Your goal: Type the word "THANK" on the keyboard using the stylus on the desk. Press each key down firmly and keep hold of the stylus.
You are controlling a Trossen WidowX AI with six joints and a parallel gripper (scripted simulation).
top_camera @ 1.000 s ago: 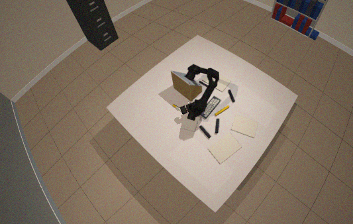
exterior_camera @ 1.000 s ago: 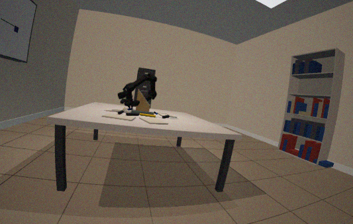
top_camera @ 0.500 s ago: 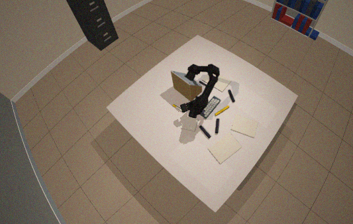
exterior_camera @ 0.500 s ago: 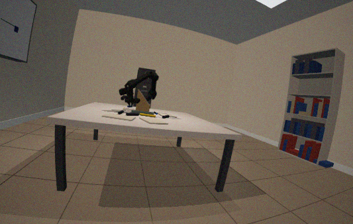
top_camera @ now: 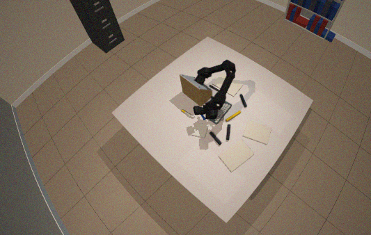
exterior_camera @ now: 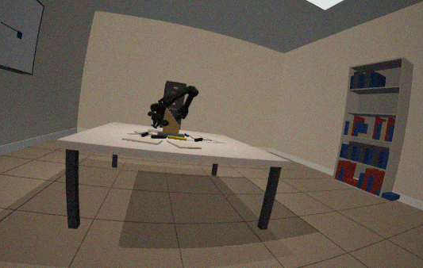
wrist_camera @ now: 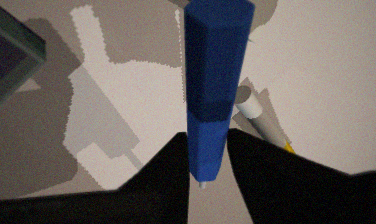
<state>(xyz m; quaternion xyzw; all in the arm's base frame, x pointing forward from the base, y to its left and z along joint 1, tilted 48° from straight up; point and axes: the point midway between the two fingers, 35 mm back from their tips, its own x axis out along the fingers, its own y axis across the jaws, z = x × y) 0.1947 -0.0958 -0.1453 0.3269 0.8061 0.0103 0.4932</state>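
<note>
The blue stylus (top_camera: 203, 117) (exterior_camera: 154, 126) (wrist_camera: 210, 65) is held between the fingertips of my gripper (wrist_camera: 206, 139), which is shut on it. In the wrist view its thin pale tip points toward the bottom of the picture. The stylus hangs above the desk (top_camera: 171, 146) (exterior_camera: 227, 152), beside the keyboard. The keyboard (top_camera: 225, 112) (exterior_camera: 166, 134) lies flat on the desk, partly hidden by the arm in the top view. A dark corner (wrist_camera: 19, 75) at the left of the wrist view looks like part of it. Single key letters are too small to read.
A brown-sided stand (top_camera: 193, 91) (exterior_camera: 171, 124) is behind the keyboard. A white and yellow pen (top_camera: 187, 113) (wrist_camera: 269, 126) lies near the gripper. A yellow marker (top_camera: 233, 116) (exterior_camera: 176, 137) and black markers (top_camera: 215, 138) lie around the keyboard. Cream pads (top_camera: 257, 132) (top_camera: 236, 156) lie farther out.
</note>
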